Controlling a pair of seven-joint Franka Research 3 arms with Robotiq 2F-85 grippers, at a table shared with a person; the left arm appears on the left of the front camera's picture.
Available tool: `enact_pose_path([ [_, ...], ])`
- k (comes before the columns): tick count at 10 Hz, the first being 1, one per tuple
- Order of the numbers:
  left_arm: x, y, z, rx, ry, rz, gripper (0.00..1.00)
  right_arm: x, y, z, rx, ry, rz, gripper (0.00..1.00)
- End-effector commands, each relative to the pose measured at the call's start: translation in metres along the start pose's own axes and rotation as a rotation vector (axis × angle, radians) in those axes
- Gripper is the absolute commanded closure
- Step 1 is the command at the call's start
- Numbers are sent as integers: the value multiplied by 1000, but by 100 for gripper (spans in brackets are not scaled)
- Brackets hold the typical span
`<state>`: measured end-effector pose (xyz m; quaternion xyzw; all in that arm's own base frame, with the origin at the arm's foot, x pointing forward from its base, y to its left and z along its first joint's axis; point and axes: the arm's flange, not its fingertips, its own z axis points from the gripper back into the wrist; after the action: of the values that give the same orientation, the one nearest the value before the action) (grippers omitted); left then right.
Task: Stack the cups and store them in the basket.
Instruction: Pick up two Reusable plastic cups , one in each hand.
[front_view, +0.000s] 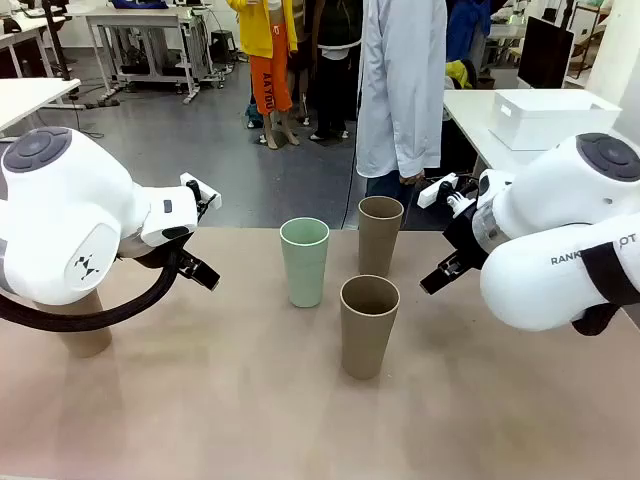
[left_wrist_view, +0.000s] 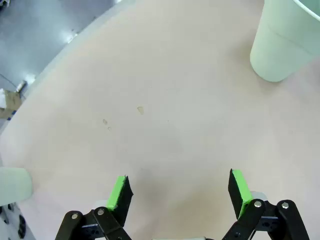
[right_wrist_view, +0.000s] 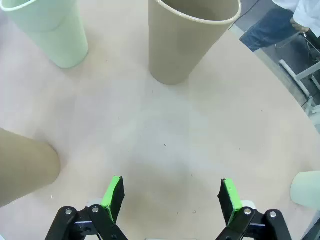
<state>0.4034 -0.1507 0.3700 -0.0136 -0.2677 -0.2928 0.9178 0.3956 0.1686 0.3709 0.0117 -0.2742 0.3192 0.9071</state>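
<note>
Pale tabletop (front_view: 200, 400) is carrying three upright cups (front_view: 304, 262) (one mint, two tan); basket (front_view: 550, 118) is sitting on a second tabletop (front_view: 470, 105) beyond. Left hand (left_wrist_view: 177, 192) and right hand (right_wrist_view: 171, 200) are hovering spread, empty; tan shape (front_view: 85, 338) is showing half-hidden under the left arm.

Empty right pincer (right_wrist_view: 171, 197); tan cup (right_wrist_view: 188, 37) beyond

3 cups upright, unstacked, mouths up on counter: mint cup (right_wrist_view: 47, 30) & tan cup (right_wrist_view: 190, 40) ahead of right end effector (right_wrist_view: 170, 197), 2nd tan cup (right_wrist_view: 22, 167) close beside it. White basket (front_view: 553, 117) well apart.
</note>
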Motion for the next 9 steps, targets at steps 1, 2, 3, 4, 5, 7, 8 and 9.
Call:
enact_pose_path([
  [1, 0, 0, 0, 0, 0, 0, 0, 0, 0, 0, 0, 0, 0, 0],
  [2, 0, 0, 0, 0, 0, 0, 0, 0, 0, 0, 0, 0, 0, 0],
  [3, 0, 0, 0, 0, 0, 0, 0, 0, 0, 0, 0, 0, 0, 0],
  [4, 0, 0, 0, 0, 0, 0, 0, 0, 0, 0, 0, 0, 0, 0],
  [5, 0, 0, 0, 0, 0, 0, 0, 0, 0, 0, 0, 0, 0, 0],
  [7, 0, 0, 0, 0, 0, 0, 0, 0, 0, 0, 0, 0, 0, 0],
  [8, 0, 0, 0, 0, 0, 0, 0, 0, 0, 0, 0, 0, 0, 0],
  [9, 0, 0, 0, 0, 0, 0, 0, 0, 0, 0, 0, 0, 0, 0],
])
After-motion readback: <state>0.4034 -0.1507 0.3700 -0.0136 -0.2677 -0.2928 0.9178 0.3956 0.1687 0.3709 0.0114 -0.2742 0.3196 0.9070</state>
